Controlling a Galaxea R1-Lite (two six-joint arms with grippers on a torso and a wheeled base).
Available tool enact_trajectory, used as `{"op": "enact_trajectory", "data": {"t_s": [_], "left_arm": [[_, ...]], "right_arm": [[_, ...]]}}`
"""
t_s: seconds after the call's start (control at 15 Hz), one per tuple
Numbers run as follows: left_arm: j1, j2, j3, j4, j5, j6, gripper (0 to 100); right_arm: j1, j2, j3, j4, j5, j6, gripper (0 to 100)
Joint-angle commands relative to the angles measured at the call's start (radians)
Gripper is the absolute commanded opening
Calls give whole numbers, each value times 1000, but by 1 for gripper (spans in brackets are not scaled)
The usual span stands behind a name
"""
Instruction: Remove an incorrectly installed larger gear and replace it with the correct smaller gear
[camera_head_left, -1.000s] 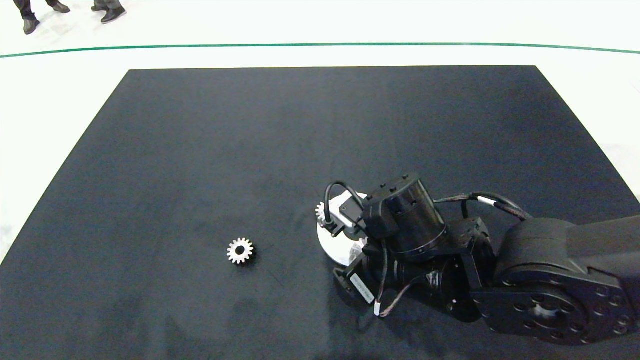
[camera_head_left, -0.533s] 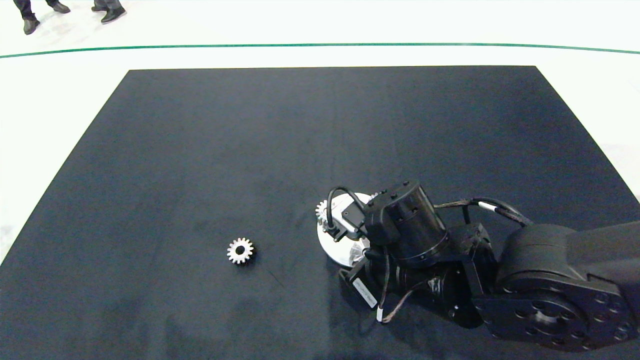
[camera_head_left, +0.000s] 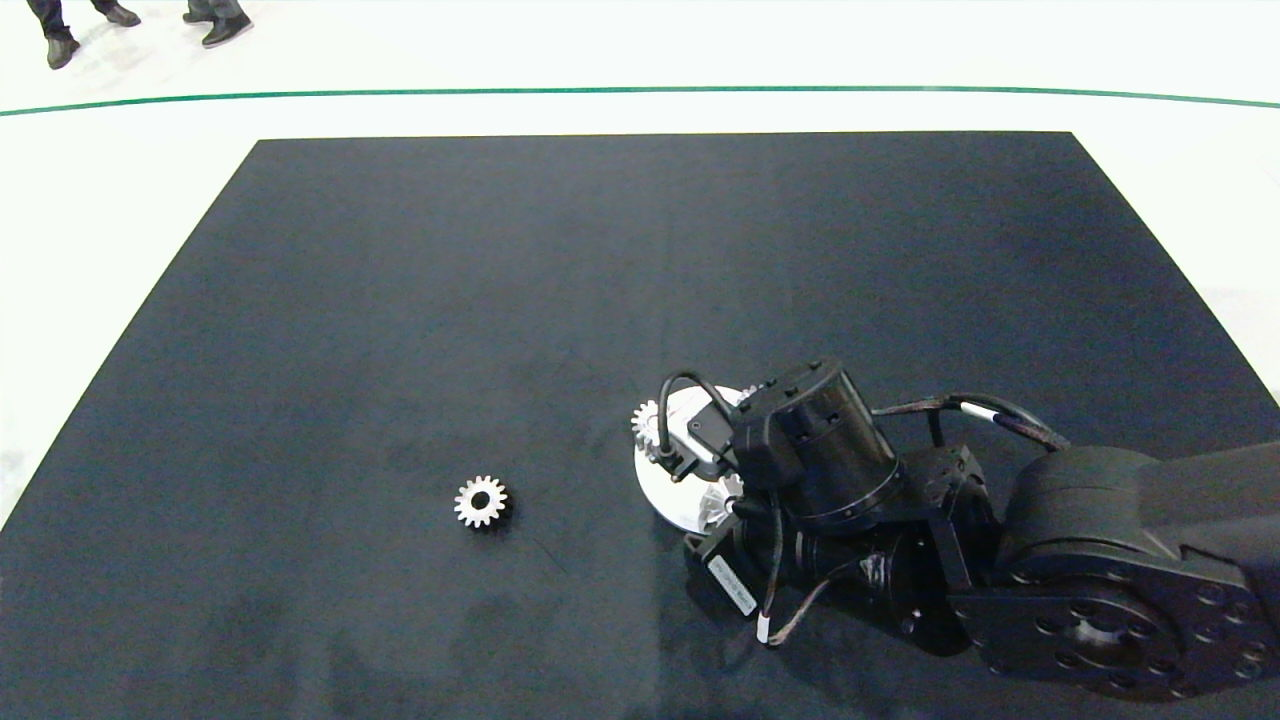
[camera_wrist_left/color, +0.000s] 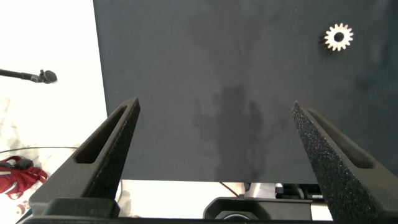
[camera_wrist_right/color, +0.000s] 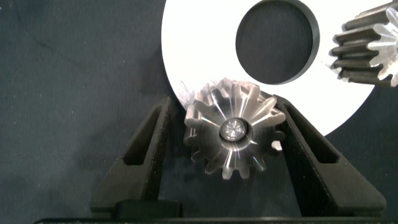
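The larger gear (camera_wrist_right/color: 233, 134), silver with long flared teeth, sits on a peg at the rim of a white disc (camera_wrist_right/color: 199, 50). My right gripper (camera_wrist_right/color: 225, 104) is closing around it, the left finger not yet against the teeth. In the head view only a few of its teeth (camera_head_left: 727, 488) show under the right wrist. The smaller gear (camera_head_left: 480, 501) lies loose on the black mat, well to the left of the disc, and it also shows in the left wrist view (camera_wrist_left/color: 339, 37). My left gripper (camera_wrist_left/color: 214, 143) hangs open near the mat's front edge with nothing between its fingers.
Another small stubby-toothed gear (camera_head_left: 646, 422) sits at the disc's far-left rim (camera_wrist_right/color: 367, 43). The disc has a dark round hole (camera_wrist_right/color: 277, 40). The black mat (camera_head_left: 600, 280) covers the table. A person's shoes (camera_head_left: 225, 28) stand beyond the far-left corner.
The right wrist has shifted slightly toward the front right over the disc. The loose gear and the disc have not moved.
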Motion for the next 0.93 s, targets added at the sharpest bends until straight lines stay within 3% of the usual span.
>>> {"op": "enact_trajectory", "data": {"t_s": [0.07, 0.93], "left_arm": [[1, 1, 2, 6, 1, 2, 100], [1, 0, 0, 4, 1, 2, 100]], "right_arm": [[1, 2, 6, -3, -3, 0, 55], [2, -1, 32, -18, -1, 6, 29]]}}
